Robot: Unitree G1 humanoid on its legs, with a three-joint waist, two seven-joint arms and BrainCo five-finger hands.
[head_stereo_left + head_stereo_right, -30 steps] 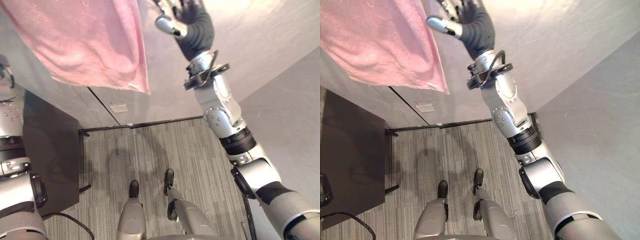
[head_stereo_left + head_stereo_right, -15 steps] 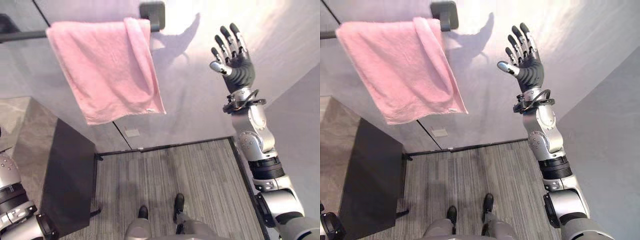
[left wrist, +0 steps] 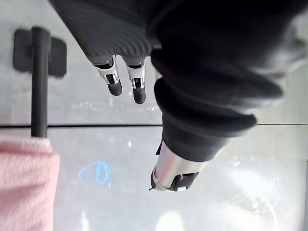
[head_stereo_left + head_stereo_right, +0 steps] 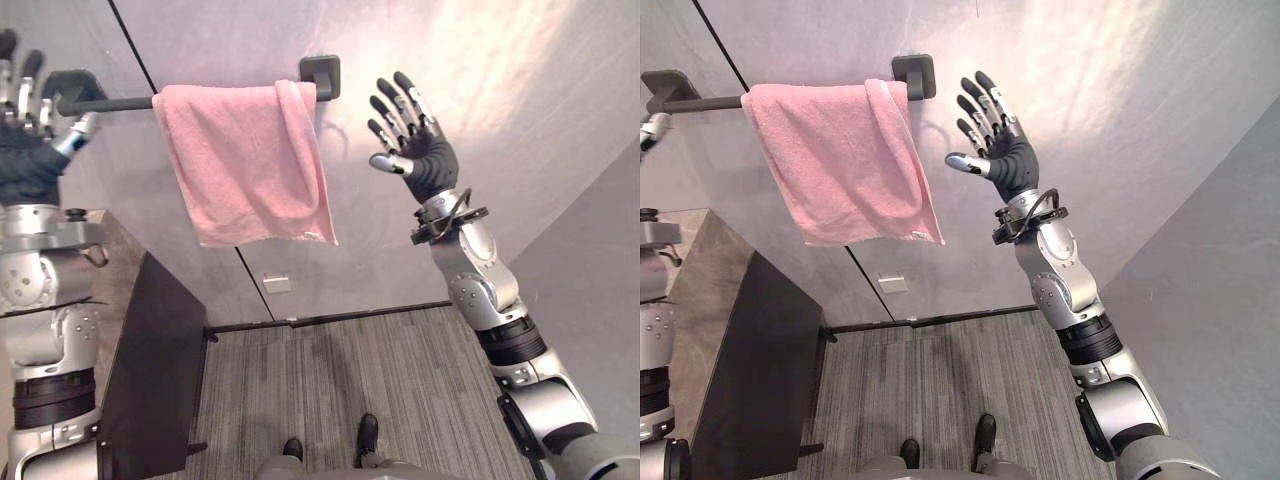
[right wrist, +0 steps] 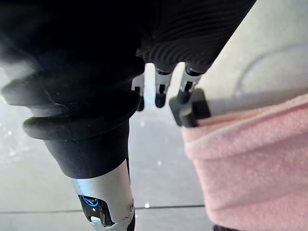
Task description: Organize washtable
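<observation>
A pink towel (image 4: pixel 245 160) hangs folded over a black wall rail (image 4: pixel 110 103), bunched toward the rail's right mount (image 4: pixel 322 75). My right hand (image 4: pixel 418 150) is raised beside the towel's right edge, apart from it, fingers straight and spread, holding nothing. At the rail's left end my left hand (image 4: pixel 28 135) is lifted as well, fingers straight, a little in front of the left mount (image 4: pixel 72 86). In the left wrist view the rail (image 3: pixel 39 86) and a corner of the towel (image 3: pixel 26 183) lie past the fingers. The right wrist view has the towel (image 5: pixel 250 163) and the mount (image 5: pixel 190 109) close by.
A dark-sided counter with a stone top (image 4: pixel 150 370) stands low on the left against the grey wall. A small white wall outlet (image 4: pixel 277 284) sits just above the striped grey floor (image 4: pixel 400 370). A grey side wall closes the right.
The camera has tilted up, bringing the whole rail into view. My right hand has shifted a little beside the towel. My left hand has risen into view at the rail's left end.
</observation>
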